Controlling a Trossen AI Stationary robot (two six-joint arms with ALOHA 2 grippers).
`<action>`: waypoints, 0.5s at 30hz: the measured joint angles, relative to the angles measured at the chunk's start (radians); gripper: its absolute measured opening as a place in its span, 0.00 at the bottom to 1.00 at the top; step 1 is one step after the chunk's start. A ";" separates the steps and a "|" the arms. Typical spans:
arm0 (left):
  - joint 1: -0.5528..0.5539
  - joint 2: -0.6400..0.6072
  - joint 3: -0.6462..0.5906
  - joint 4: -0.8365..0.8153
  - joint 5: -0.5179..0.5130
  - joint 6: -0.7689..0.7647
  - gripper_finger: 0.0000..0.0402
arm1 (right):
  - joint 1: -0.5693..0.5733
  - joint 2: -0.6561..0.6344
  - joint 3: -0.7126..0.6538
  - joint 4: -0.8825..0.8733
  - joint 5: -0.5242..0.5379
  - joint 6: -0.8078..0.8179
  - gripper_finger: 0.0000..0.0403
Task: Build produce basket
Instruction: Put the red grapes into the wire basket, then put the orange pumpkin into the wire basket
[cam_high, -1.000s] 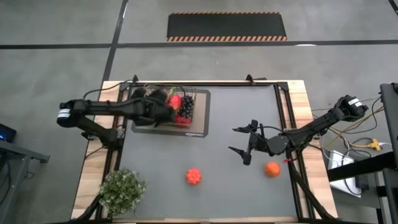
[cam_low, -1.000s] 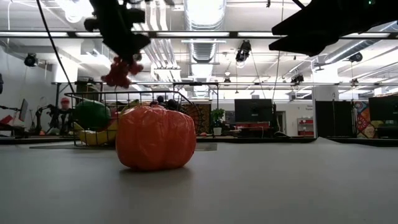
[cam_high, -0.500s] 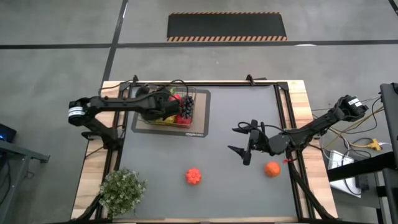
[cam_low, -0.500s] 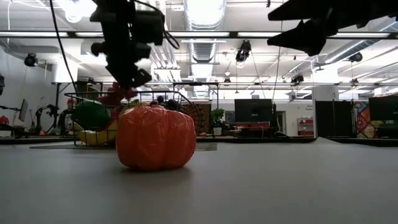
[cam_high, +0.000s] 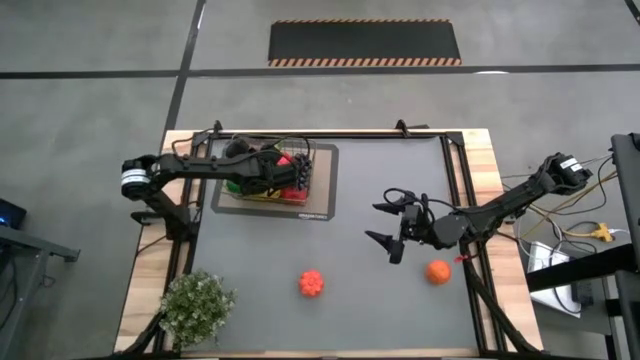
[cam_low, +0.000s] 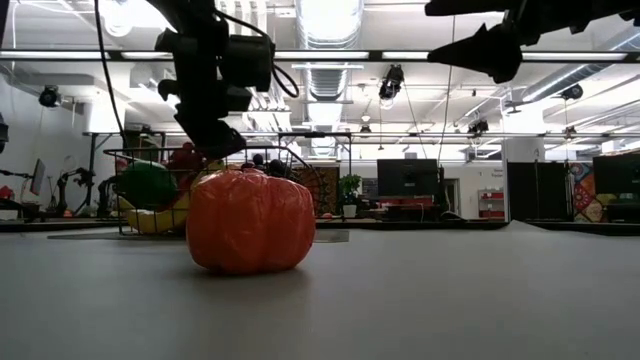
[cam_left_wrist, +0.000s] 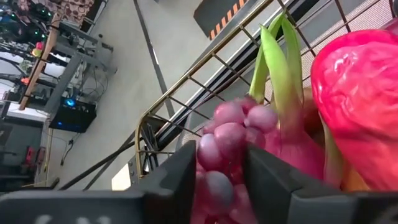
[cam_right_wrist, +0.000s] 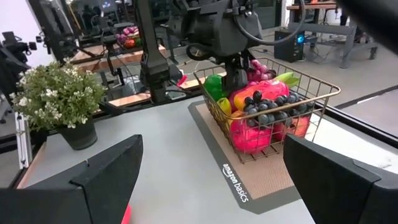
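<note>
The wire-mesh basket (cam_high: 300, 192) stands on a dark mat (cam_high: 322, 208) at the table's far left and holds several toy fruits, among them a pink dragon fruit (cam_left_wrist: 357, 99) and black grapes (cam_right_wrist: 267, 109). My left gripper (cam_high: 283, 170) is down in the basket, opening around a bunch of red grapes (cam_left_wrist: 230, 134). My right gripper (cam_high: 388, 238) is open and empty above the table's right half, next to an orange (cam_high: 437, 271). A red-orange fruit (cam_high: 312, 283) rests on the table near the front; it fills the low view (cam_low: 250, 220). My left gripper is letting go of the red grape bunch between its two fingers (cam_left_wrist: 177, 180). The fingers slant down into the basket from the table's left. The bunch sits against the dragon fruit's green leaves; whether it rests on the fruits below is hidden.
A leafy potted plant (cam_high: 195, 305) stands at the table's near left corner. The table's middle, between the basket, the red-orange fruit and my right gripper, is bare grey surface (cam_high: 350, 255).
My left gripper has gone down and toward the table's right, carrying the red grapes from above the basket's rim down among the fruits inside it, and is now opening around them.
</note>
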 joint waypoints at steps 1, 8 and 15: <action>0.000 0.000 0.000 0.000 0.000 0.001 0.29 | 0.000 0.000 0.000 -0.001 0.008 0.007 0.92; 0.000 -0.002 0.011 -0.001 0.000 0.052 0.47 | 0.000 0.000 0.000 -0.001 0.008 0.045 0.92; -0.003 -0.029 0.025 0.000 0.000 0.129 0.54 | 0.000 0.008 0.000 -0.002 0.003 0.046 0.92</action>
